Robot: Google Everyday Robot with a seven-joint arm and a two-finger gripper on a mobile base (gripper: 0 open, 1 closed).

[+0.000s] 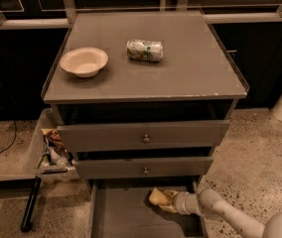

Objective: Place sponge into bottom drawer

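one step seems left: the tool [165, 201], gripping the sponge [155, 196] low over the right of the bottom drawer [121, 218], should release it.
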